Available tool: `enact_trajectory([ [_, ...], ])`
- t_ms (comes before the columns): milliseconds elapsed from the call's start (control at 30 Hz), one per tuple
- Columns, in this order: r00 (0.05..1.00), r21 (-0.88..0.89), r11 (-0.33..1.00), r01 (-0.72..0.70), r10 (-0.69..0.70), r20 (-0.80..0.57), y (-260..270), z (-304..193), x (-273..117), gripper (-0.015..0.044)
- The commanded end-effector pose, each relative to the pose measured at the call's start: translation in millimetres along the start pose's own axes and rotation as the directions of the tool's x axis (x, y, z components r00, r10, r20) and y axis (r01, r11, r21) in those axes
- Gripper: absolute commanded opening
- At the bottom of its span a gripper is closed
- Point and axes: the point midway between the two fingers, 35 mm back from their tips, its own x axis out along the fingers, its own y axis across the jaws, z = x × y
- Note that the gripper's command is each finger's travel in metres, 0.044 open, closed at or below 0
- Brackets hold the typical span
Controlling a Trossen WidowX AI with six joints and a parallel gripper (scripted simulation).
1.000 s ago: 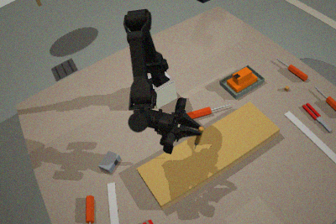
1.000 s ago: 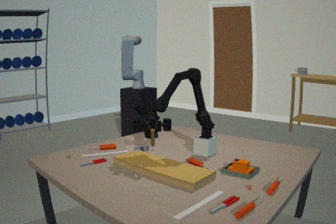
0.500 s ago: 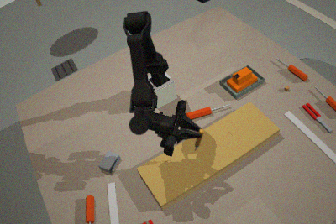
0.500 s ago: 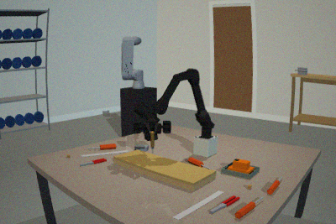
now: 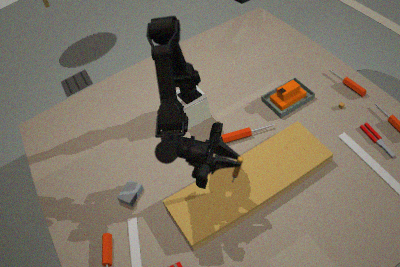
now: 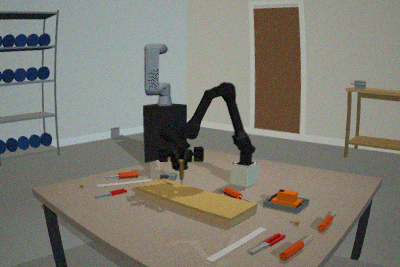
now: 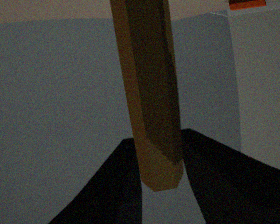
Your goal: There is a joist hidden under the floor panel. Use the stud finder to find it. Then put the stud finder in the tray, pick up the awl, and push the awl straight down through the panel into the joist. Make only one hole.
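My gripper (image 5: 239,160) (image 6: 181,162) (image 7: 157,144) is shut on the awl, around the upper part of its handle. The awl (image 5: 237,169) (image 6: 181,171) (image 7: 153,90) has a brown handle and hangs close to upright, its thin tip down over the floor panel. The tip looks a little above the panel's top, but the exact gap is hard to tell. The yellow panel (image 5: 295,149) (image 6: 227,211) lies flat on the table, partly in the arm's shadow. The orange stud finder (image 5: 290,96) (image 6: 288,197) sits in the grey-green tray (image 5: 283,114) (image 6: 285,210). No hole can be made out.
An orange screwdriver (image 5: 237,134) (image 6: 233,193) lies between the arm's base and the panel. A grey block (image 5: 130,193) lies left of the panel. More orange screwdrivers, red-handled tools and white strips (image 5: 370,163) (image 6: 236,244) lie around the table.
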Motion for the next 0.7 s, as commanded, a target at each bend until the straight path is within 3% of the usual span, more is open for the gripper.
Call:
enact_trajectory([
  [0,1.0,-0.004,1.0,0.005,-0.005,-0.005,-1,3,1,0.0],
  [667,1.0,-0.003,1.0,0.005,-0.005,-0.005,-1,25,6,0.0],
])
